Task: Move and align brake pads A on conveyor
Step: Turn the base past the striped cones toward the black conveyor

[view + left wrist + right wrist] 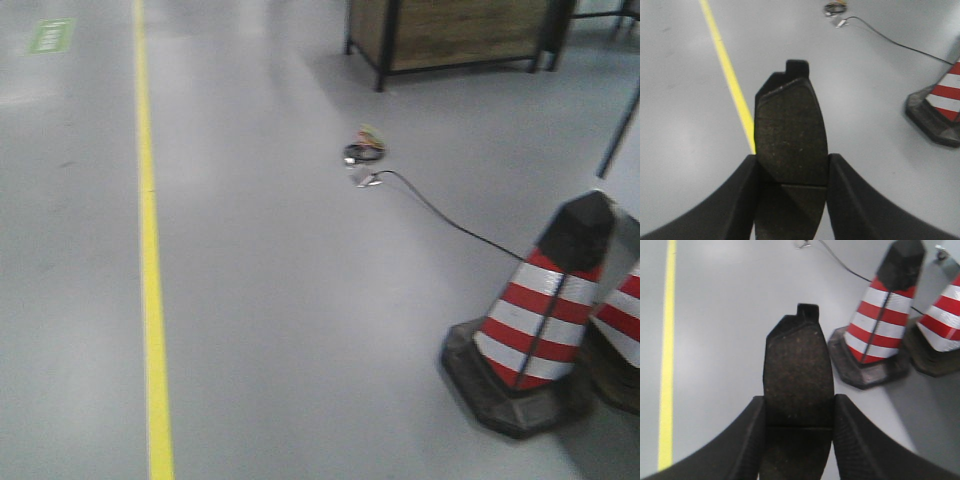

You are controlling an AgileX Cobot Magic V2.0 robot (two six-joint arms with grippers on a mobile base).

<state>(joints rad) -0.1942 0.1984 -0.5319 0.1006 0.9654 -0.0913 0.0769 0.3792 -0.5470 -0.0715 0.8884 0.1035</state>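
My left gripper (792, 162) is shut on a brake pad (790, 130), a dark curved pad with a grooved friction face and a black tab at its far end, held above the grey floor. My right gripper (799, 402) is shut on another brake pad (798, 370) of the same look, pointing away from the camera. Both pads sit lengthwise between the black fingers. The conveyor is out of view. Neither gripper shows in the front view.
A red-and-white traffic cone (545, 310) on a black base stands at the right, with a second cone (940, 320) beside it. A yellow floor line (150, 250) runs along the left. A black cable (440, 210) crosses the floor toward a dark-framed wooden cabinet (450, 35).
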